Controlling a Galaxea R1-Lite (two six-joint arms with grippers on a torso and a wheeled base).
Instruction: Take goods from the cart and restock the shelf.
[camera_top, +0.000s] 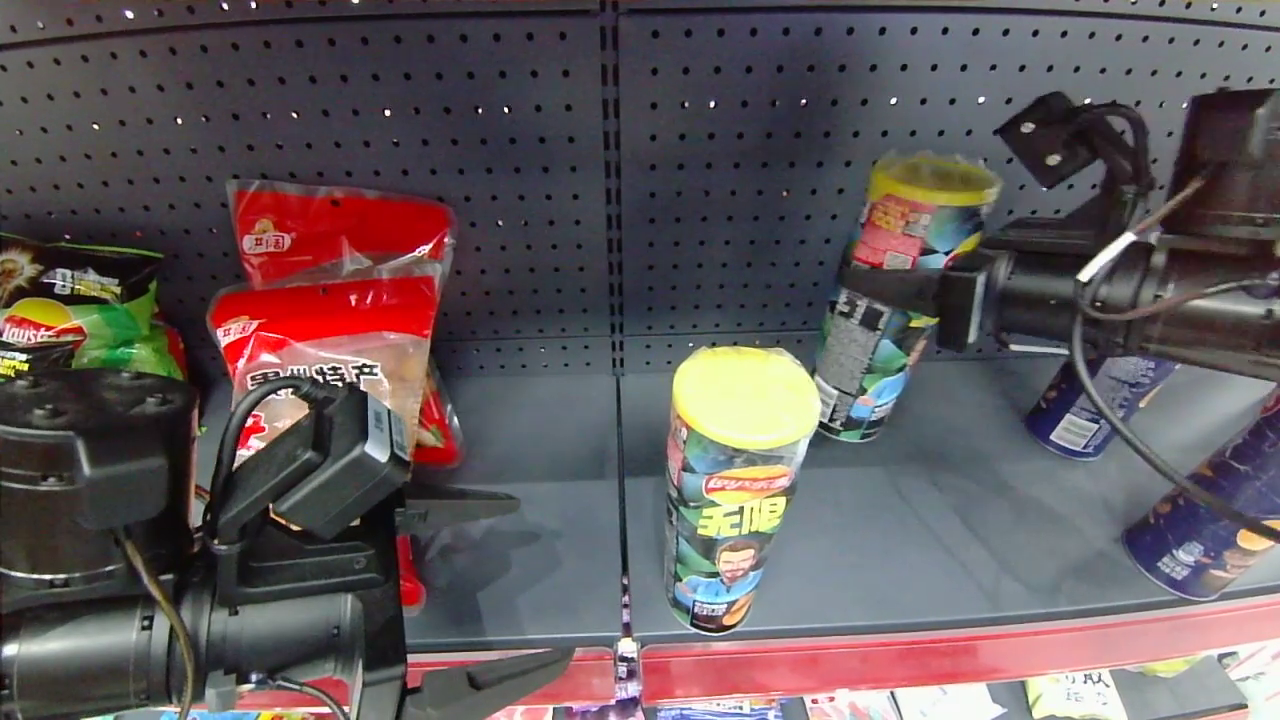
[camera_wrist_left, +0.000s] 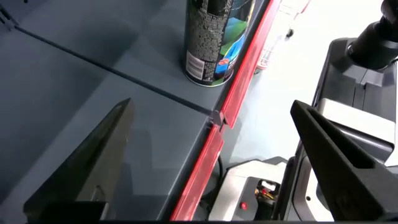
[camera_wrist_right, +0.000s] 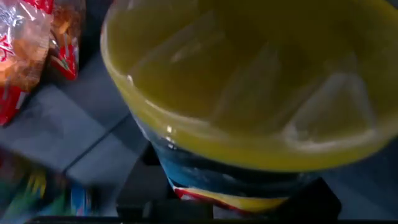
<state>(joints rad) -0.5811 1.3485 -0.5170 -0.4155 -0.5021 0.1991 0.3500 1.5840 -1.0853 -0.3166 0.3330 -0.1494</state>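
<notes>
My right pincer (camera_top: 872, 300) is closed around a tall cardboard crisp tube (camera_top: 905, 230) with a yellow plastic lid (camera_top: 935, 178) and a bright cartoon wrap, gripping it about halfway up. The tube is tilted, its lid leaning towards my right. It is at the back of the dark grey metal shelf (camera_top: 930, 540), close to the dark perforated back panel (camera_top: 420, 130). I cannot tell whether its base rests on the board. From my right wrist the lid sits right up against the camera.

My left pincer (camera_top: 540, 580) is spread wide and holds nothing. It hangs at the shelf's red front lip (camera_top: 900, 655), one finger over the board and the other out past the lip.

A second yellow-lidded tube (camera_top: 735, 500) of the same kind stands upright near the front of the shelf, between my two pincers and apart from both. Two red plastic snack bags (camera_top: 330, 330) lean on the back panel at my left, with a green crisp bag (camera_top: 80, 310) beside them. At my right, a dark blue tube (camera_top: 1090, 410) is partly hidden by my arm, and another dark blue tube (camera_top: 1195, 520) is nearer the front.
</notes>
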